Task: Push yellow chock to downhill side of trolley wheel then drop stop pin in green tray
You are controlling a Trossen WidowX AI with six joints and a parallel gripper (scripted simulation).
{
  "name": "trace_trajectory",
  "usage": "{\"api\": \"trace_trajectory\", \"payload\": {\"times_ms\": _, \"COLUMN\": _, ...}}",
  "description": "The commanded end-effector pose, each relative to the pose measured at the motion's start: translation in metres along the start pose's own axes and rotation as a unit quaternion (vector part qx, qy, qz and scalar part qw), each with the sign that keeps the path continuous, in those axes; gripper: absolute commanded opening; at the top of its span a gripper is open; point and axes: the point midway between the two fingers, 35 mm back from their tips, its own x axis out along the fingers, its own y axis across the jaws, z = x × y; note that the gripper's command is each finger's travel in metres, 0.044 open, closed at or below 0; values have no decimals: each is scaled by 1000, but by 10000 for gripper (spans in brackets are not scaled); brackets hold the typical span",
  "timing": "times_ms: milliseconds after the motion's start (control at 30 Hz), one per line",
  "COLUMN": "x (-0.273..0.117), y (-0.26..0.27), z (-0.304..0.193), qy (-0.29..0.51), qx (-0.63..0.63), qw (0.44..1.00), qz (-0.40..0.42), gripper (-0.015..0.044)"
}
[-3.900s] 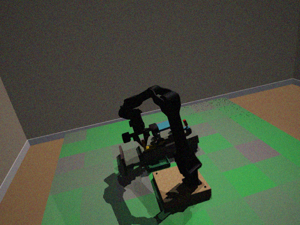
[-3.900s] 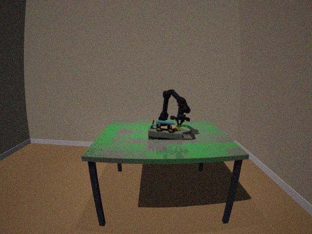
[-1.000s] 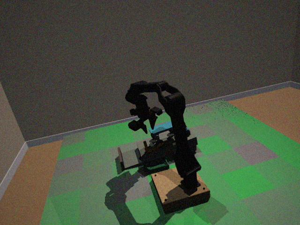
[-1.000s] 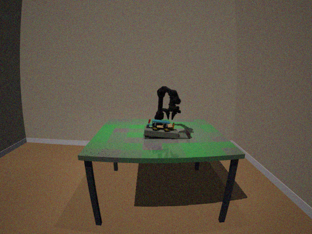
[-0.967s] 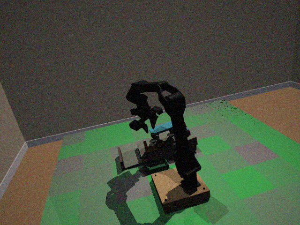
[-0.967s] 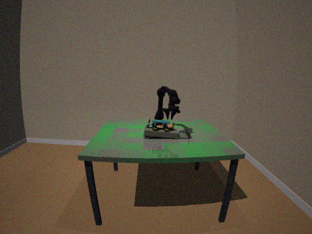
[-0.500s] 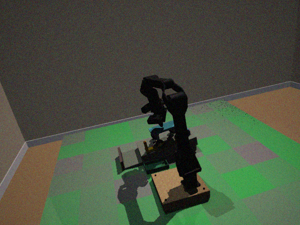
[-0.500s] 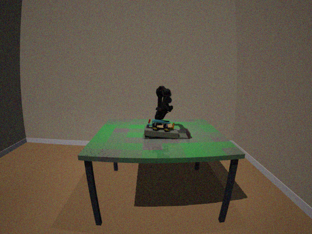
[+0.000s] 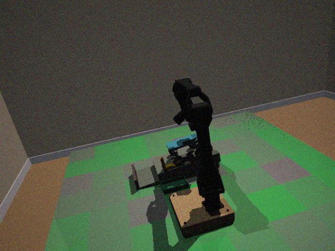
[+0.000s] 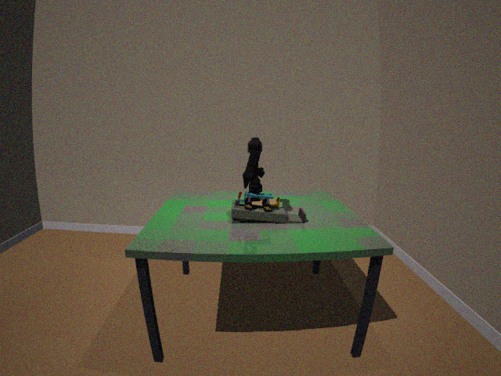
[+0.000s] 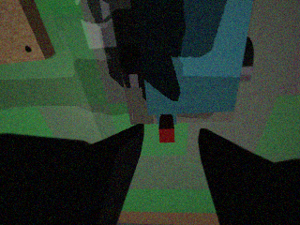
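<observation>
The blue trolley stands on the grey ramp. The red-headed stop pin stands at its uphill end; the arm hides it in the top view. The yellow chock with its orange handle sits on the ramp close by the trolley's downhill wheel; whether they touch cannot be told. My gripper is part open and empty, above the uphill end, with the pin's head showing between its fingertips in the wrist view. The green tray looks empty.
A grey run-out board with a reddish end wall lies at the ramp's downhill end. The arm's wooden base stands near the tray. All stand on a green and grey patchwork table.
</observation>
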Motion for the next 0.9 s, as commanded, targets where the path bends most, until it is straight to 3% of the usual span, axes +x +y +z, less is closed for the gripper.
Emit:
{"api": "trace_trajectory", "payload": {"times_ms": 0, "x": 1, "y": 1, "z": -18, "qy": 10, "qx": -57, "qw": 998, "qz": 7, "gripper": 190}}
{"api": "trace_trajectory", "payload": {"times_ms": 867, "x": 26, "y": 1, "z": -18, "qy": 10, "qx": -57, "qw": 998, "qz": 7, "gripper": 190}}
